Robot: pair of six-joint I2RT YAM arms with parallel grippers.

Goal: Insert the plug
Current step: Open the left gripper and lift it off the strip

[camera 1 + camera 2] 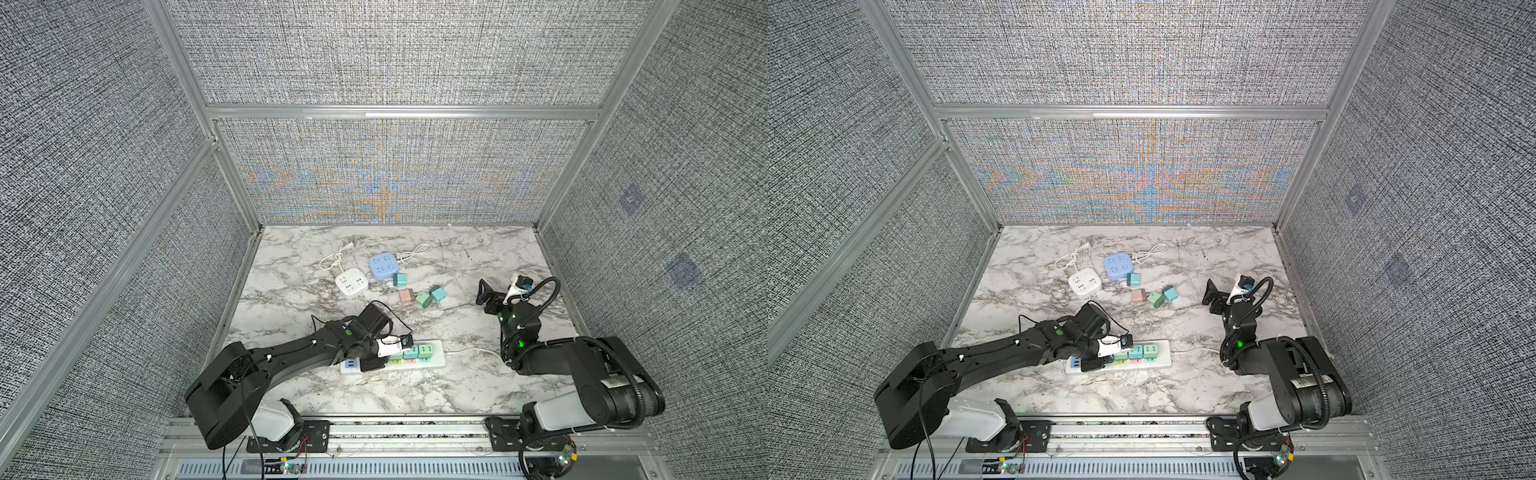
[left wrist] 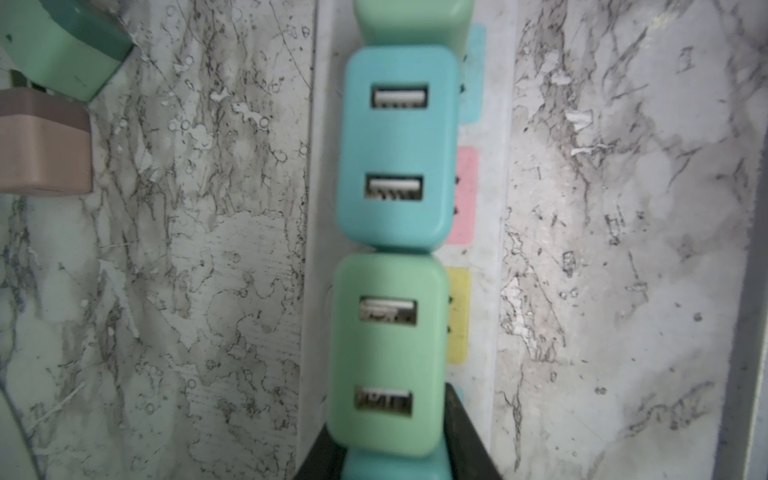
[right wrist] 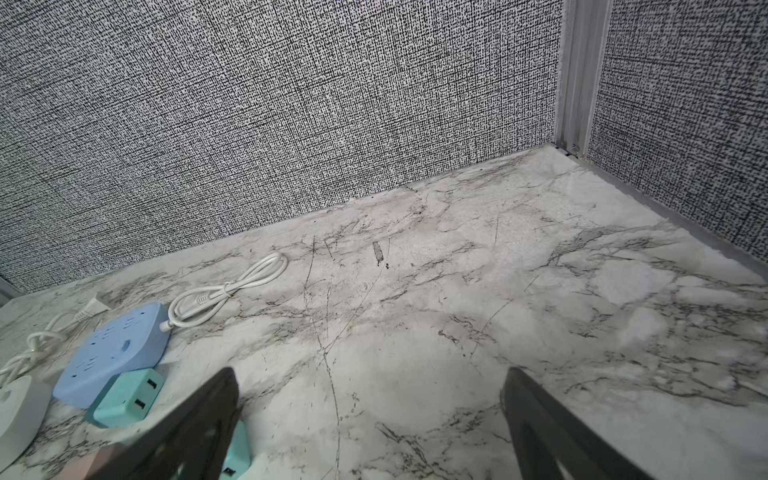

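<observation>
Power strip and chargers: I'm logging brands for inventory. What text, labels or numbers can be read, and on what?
None is readable. The power strip shows teal, pink and yellow patches with socket holes; the green charger and blue charger show only USB ports, no print.

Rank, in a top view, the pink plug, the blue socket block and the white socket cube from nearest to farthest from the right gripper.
From the open right gripper:
1. The pink plug, mid-table among the loose plugs.
2. The blue socket block, farther back and to the left.
3. The white socket cube, farthest left.
</observation>
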